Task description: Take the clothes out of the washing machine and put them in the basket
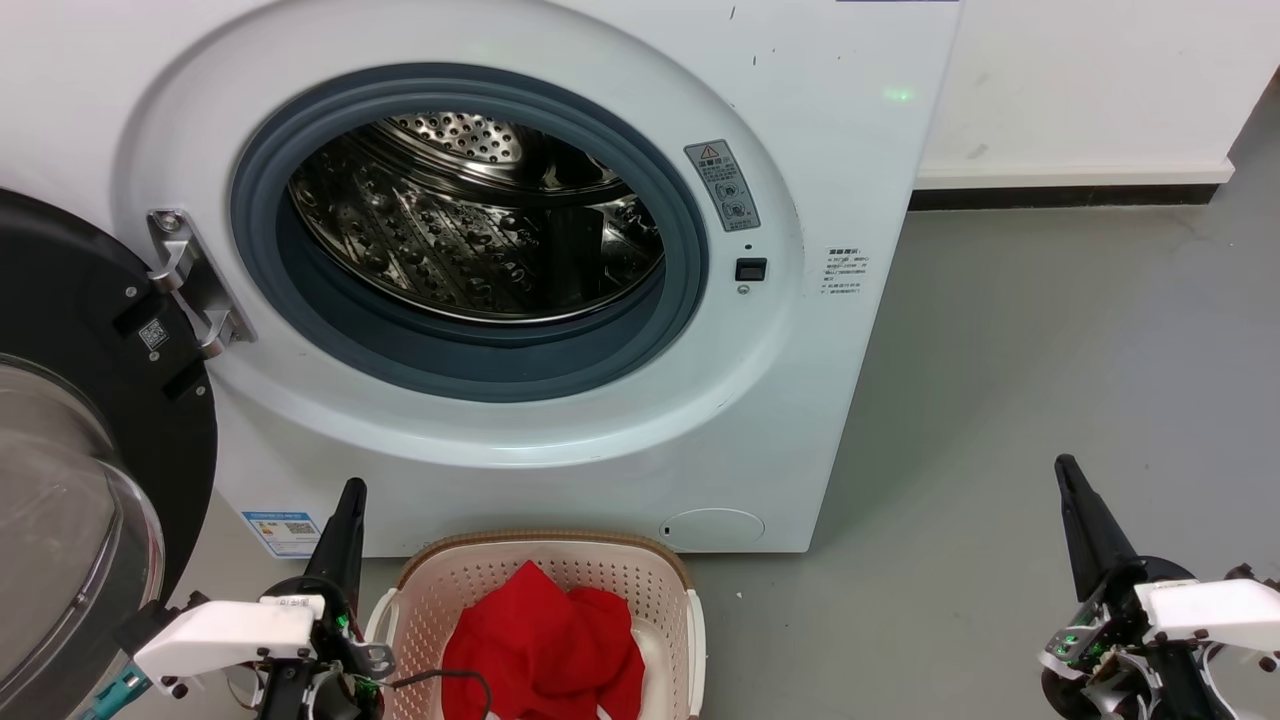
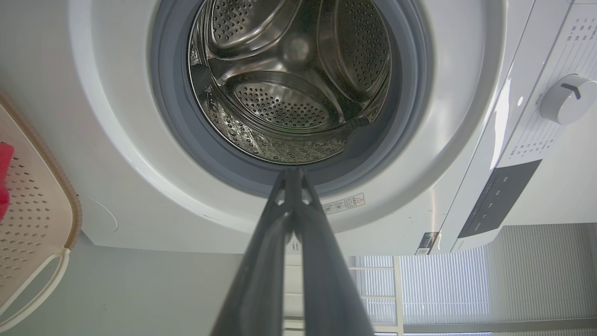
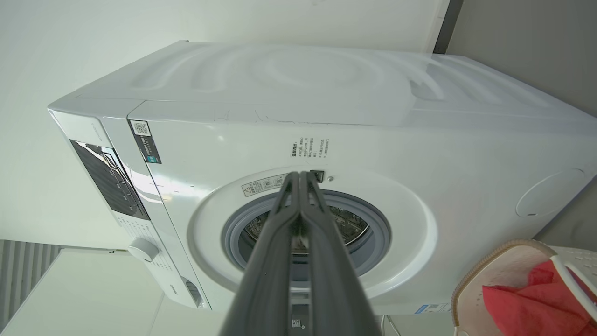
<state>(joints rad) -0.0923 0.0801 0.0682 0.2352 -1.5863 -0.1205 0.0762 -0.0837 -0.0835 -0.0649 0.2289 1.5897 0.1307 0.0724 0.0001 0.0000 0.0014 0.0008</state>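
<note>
Red clothes point(image 1: 545, 650) are heaped in the basket point(image 1: 545, 540), just before the machine point(image 1: 830, 180) — its drum point(image 1: 470, 230) looks bare. Nothing is held by the left gripper point(image 1: 352, 488) or the right gripper point(image 1: 1064, 465) — both are pinched together. The drum's near floor is best checked before finishing.

Grey floor point(image 1: 1000, 400), white wall point(image 1: 1100, 80)

Left of the basket point(image 1: 545, 540), on the left gripper point(image 1: 352, 492): 2 long dark fingers tapering to points, a white angular wrist shell dotted with dark screws, green glints, a thin black cable point(image 1: 455, 675) looping out, a teal fitting point(image 1: 110, 690). Right of the basket, on the right gripper point(image 1: 1066, 468): matches with 2 dark fingers, white shell, green-lit bare metalwork.
</note>
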